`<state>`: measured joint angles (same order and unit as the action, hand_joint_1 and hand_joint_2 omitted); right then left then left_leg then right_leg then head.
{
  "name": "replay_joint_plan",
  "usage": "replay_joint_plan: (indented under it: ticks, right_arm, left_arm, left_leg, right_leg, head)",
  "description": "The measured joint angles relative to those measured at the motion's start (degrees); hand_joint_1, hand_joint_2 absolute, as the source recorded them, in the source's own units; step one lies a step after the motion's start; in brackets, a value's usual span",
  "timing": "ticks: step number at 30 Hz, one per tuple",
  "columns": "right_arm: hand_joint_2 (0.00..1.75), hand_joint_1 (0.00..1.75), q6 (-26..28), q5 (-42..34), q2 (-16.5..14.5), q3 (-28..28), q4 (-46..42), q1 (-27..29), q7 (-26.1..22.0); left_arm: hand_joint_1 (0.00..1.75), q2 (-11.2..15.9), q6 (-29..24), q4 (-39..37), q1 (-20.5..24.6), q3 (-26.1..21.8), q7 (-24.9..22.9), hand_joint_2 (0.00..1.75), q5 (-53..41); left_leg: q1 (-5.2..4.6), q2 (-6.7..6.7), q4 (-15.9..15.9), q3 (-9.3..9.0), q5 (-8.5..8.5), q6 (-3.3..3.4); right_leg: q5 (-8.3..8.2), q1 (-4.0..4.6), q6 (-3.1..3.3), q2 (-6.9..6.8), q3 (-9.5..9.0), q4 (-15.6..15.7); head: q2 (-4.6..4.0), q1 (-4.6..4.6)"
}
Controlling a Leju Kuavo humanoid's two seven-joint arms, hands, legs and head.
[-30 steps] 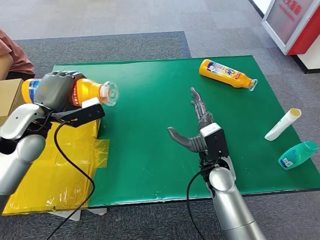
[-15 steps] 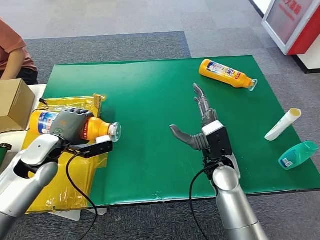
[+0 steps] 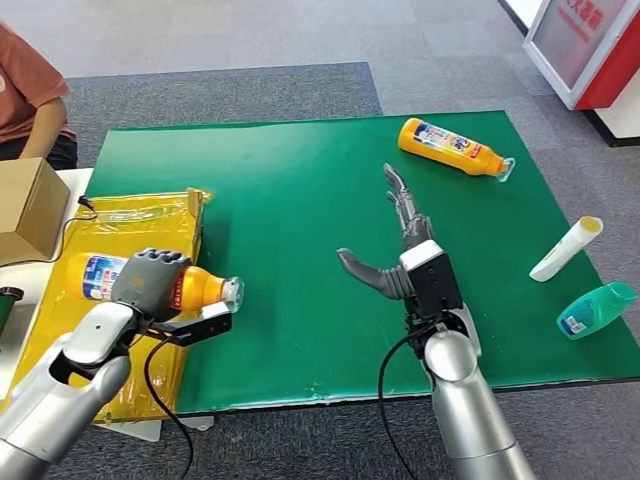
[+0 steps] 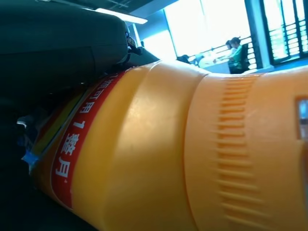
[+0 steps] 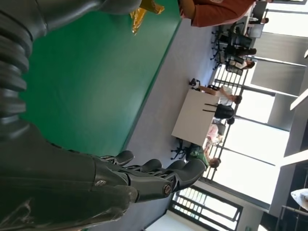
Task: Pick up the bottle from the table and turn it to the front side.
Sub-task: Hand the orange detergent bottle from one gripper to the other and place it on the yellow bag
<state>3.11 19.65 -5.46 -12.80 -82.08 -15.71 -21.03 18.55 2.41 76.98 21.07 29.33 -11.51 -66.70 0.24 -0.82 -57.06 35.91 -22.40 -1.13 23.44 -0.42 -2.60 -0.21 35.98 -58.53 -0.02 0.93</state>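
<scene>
Fingers of the left hand hide the orange bottle's middle.

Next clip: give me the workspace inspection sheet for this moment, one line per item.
Surface: green mat on the table, crinkled yellow plastic sheet at its left edge.
Job's things: orange plastic bottle with clear cap, lying sideways in the left robot hand above the yellow sheet.
Clutter: second orange bottle lying, white tube and teal bottle standing on the mat; cardboard box beside it.
Robot hands: left holds the bottle; right robot hand spread over the mat, holding nothing.
Cables: black cable below the left wrist, another at the right.
Surroundings: seated person's arm, grey carpet.
</scene>
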Motion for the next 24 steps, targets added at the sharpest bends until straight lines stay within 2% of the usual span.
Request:
replay_joint_plan:
  ticks: [10,11,14,15,24]
  right_arm:
    - [1.75,0.00,-0.16,0.63,-0.73,-0.35,-0.90,-0.22,0.39]
    - [1.75,0.00,-0.18,0.74,-0.78,-0.49,-1.03,-0.23,0.45]
    - [1.75,0.00,-0.21,1.04,-0.90,-0.99,-1.41,-0.26,0.76]
    - [1.75,0.00,-0.21,1.10,-0.90,-1.15,-1.52,-0.26,0.83]
    - [1.75,0.00,-0.13,1.32,-0.92,-1.47,-2.65,-0.17,1.00]
  left_arm:
    - [1.75,-4.68,-3.22,-5.67,-1.85,-5.74,0.89,1.75,-0.42]
    - [1.69,-5.16,-3.51,-6.06,-1.92,-6.26,0.93,1.75,-0.40]
    - [0.38,-6.40,-4.32,-7.19,-2.07,-7.62,1.18,1.75,-0.33]
    - [0.00,-6.72,-4.53,-7.53,-2.10,-7.97,1.26,1.75,-0.33]
    - [0.00,-8.24,-5.26,-8.58,-2.22,-9.84,1.82,1.75,-0.76]
  left_leg:
    - [0.00,0.01,0.00,0.00,0.01,0.00]
    - [0.00,0.01,0.00,0.00,0.01,0.00]
    - [0.00,0.01,0.00,0.01,0.01,0.00]
    - [0.00,0.01,0.00,0.01,0.01,0.00]
    - [0.01,0.01,0.00,0.00,0.01,0.00]
  right_leg:
    - [-0.01,0.01,0.00,-0.01,-0.02,0.00]
    - [-0.01,0.01,0.00,-0.01,-0.02,0.00]
    - [-0.01,0.01,0.00,-0.01,-0.01,0.00]
    - [-0.01,0.01,0.00,-0.01,-0.01,0.00]
    - [-0.01,0.01,0.00,-0.01,-0.02,0.00]
  head:
    - [0.00,0.00]
    - [0.00,0.00]
    - [0.00,-0.01]
    - [0.00,-0.01]
    - [0.00,0.00]
